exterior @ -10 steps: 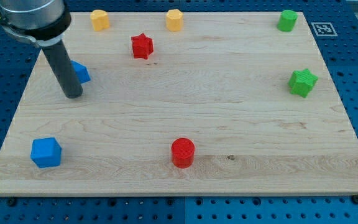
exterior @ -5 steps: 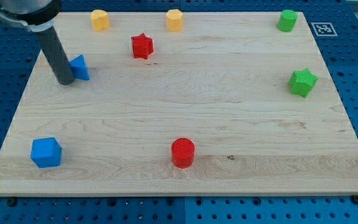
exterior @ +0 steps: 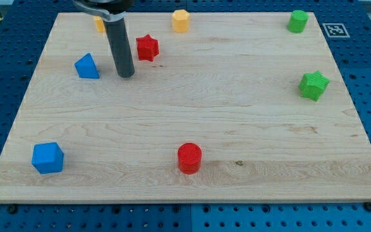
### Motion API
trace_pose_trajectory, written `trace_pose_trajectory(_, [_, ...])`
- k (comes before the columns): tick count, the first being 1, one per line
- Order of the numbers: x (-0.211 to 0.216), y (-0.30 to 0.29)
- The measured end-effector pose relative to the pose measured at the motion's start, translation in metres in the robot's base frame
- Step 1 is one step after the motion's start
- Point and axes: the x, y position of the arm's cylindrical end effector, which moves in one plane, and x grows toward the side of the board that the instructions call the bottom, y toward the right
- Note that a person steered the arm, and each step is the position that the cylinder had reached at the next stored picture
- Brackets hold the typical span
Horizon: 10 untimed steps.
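Observation:
My tip [exterior: 126, 75] rests on the board between the blue triangular block [exterior: 87, 66] on its left and the red star block [exterior: 147, 48] up and to its right. It touches neither; a small gap shows on both sides. The rod partly hides a yellow block [exterior: 99, 24] at the view's top left. A second yellow block [exterior: 181, 20] sits at the top centre.
A blue cube [exterior: 47, 158] lies at the bottom left and a red cylinder [exterior: 189, 158] at the bottom centre. A green block [exterior: 297, 21] stands at the top right, a green star [exterior: 314, 85] at the right. The wooden board [exterior: 237, 116] lies on a blue pegboard.
The rod has swung from the left side of the blue triangular block to its right side, moving toward the red star. The blue block has shifted a little up and to the right, and turned.

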Motion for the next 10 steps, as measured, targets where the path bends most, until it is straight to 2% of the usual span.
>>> trace_pose_trajectory(3, [-0.061, 0.002])
trace_pose_trajectory(6, [-0.109, 0.040])
trace_pose_trajectory(8, [-0.163, 0.046])
trace_pose_trajectory(9, [-0.181, 0.050])
trace_pose_trajectory(10, [-0.180, 0.055])
